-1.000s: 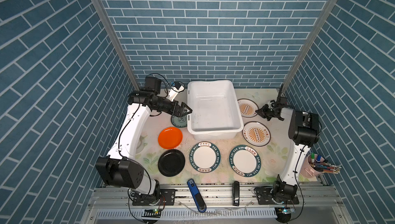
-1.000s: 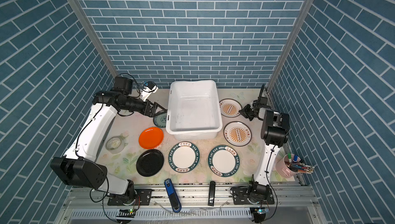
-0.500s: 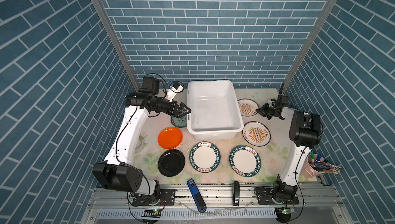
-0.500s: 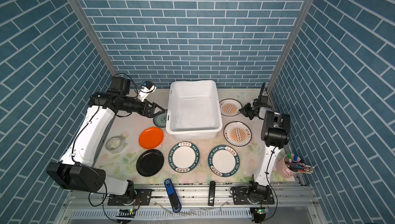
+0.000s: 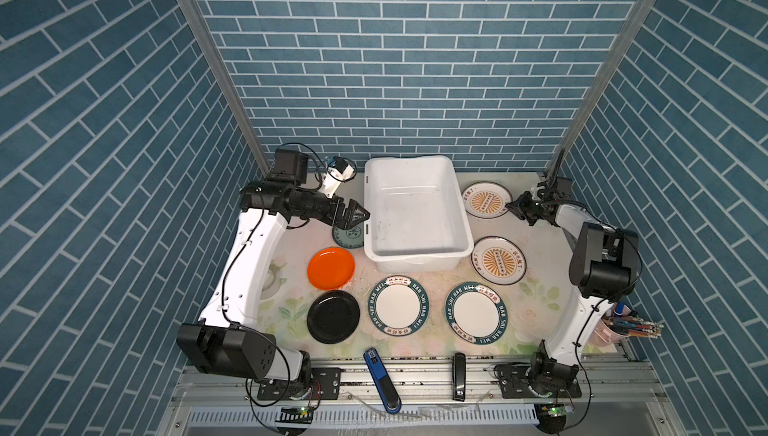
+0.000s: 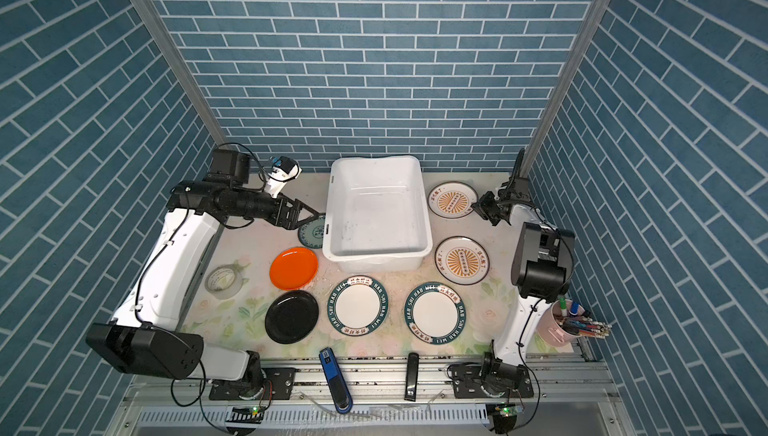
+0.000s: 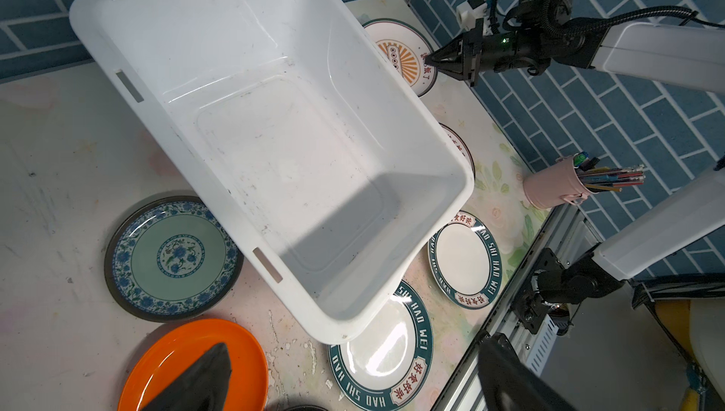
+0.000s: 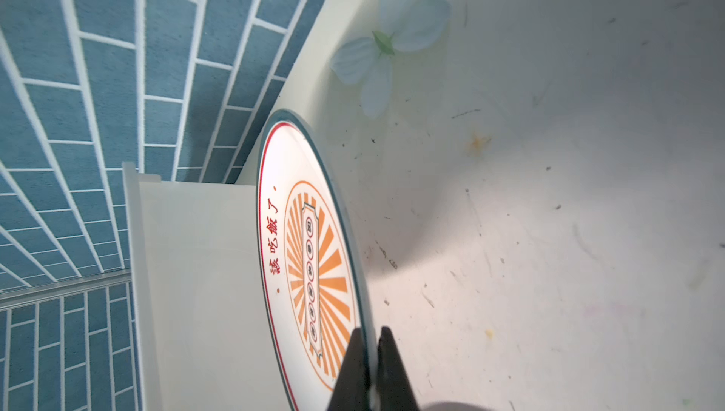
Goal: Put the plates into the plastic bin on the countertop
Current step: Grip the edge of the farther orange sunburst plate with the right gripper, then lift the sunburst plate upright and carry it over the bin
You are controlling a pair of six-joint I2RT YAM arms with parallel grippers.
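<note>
The right gripper (image 8: 370, 334) is clamped tight on the rim of the far sunburst plate (image 5: 485, 201), at the far side of the surface (image 5: 540, 259), just right of the plastic bin (image 5: 415, 262). The left gripper (image 5: 360, 217) — jaws spread wide, holding nothing — hangs over the small teal plate (image 5: 348, 238) beside the bin's left wall.

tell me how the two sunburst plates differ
The far sunburst plate has its rim pinched by the shut right gripper; the near sunburst plate lies untouched. The far one sits beside the bin's back half, the near one by its front corner. Same design; both outside the bin.
</note>
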